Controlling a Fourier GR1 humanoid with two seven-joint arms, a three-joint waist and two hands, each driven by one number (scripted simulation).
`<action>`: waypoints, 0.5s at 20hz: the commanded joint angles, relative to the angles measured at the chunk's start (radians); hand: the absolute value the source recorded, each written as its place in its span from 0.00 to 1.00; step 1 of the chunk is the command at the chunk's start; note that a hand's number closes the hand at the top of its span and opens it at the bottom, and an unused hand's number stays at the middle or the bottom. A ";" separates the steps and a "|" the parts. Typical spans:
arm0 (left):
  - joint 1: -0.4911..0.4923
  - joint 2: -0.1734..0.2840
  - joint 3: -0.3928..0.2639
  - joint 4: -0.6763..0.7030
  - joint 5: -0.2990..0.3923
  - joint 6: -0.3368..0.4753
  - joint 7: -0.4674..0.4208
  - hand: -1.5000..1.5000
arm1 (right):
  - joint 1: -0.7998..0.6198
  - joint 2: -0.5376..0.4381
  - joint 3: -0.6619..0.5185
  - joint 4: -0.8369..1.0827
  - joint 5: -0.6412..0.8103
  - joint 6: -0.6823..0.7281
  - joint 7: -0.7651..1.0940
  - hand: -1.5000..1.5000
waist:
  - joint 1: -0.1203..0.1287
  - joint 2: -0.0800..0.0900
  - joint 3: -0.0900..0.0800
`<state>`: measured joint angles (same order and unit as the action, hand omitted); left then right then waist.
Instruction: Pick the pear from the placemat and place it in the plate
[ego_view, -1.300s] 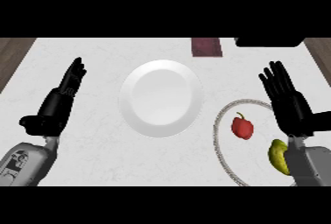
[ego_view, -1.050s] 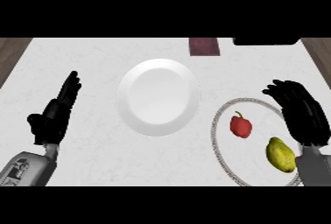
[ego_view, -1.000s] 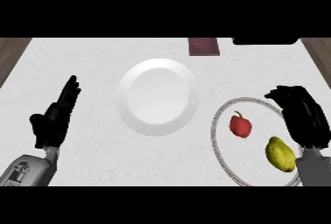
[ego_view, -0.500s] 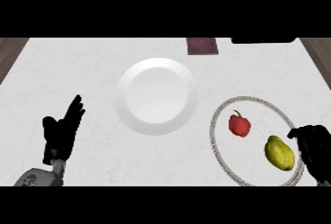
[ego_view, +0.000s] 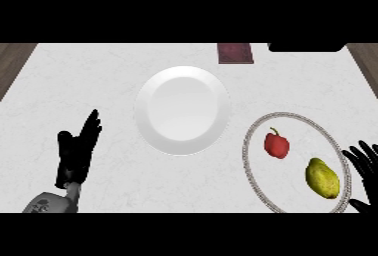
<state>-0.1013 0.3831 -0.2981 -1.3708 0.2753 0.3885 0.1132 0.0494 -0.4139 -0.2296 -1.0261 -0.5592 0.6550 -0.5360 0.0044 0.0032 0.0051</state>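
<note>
A yellow-green pear (ego_view: 322, 178) lies on the round placemat (ego_view: 256, 172) with a patterned rim at the right, beside a red pepper (ego_view: 277, 145). The white plate (ego_view: 182, 109) sits in the middle of the counter with nothing on it. My right hand (ego_view: 364, 165) shows at the right edge just beside the pear, fingers spread and open, not touching it. My left hand (ego_view: 77, 152) stands open at the lower left, fingers pointing up, well left of the plate.
A dark red block (ego_view: 235, 53) lies at the counter's far edge, with a black object (ego_view: 306, 47) to its right. Wooden floor shows past the counter's left and right far corners.
Both hands have drawn back toward the lower edge. The right hand has slid down beside the pear, which it had partly covered at first. Pear, pepper and plate have not moved.
</note>
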 joint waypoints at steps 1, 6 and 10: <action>0.021 -0.021 -0.035 -0.041 -0.022 0.017 0.023 0.50 | -0.044 -0.089 0.005 0.073 0.207 0.042 -0.187 0.00 | 0.017 -0.001 0.000; -0.003 -0.008 -0.021 -0.060 -0.033 0.017 0.065 0.50 | -0.081 -0.187 0.054 0.160 0.356 0.034 -0.290 0.00 | 0.015 0.000 0.000; 0.013 -0.029 -0.015 -0.014 -0.037 0.005 0.002 0.50 | -0.093 -0.249 0.157 0.113 0.444 0.057 -0.283 0.00 | 0.013 0.000 -0.002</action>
<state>-0.1005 0.3661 -0.3128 -1.3937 0.2462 0.3958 0.1397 -0.0247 -0.6152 -0.1411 -0.9345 -0.2135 0.5704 -0.6695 0.0163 0.0036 0.0038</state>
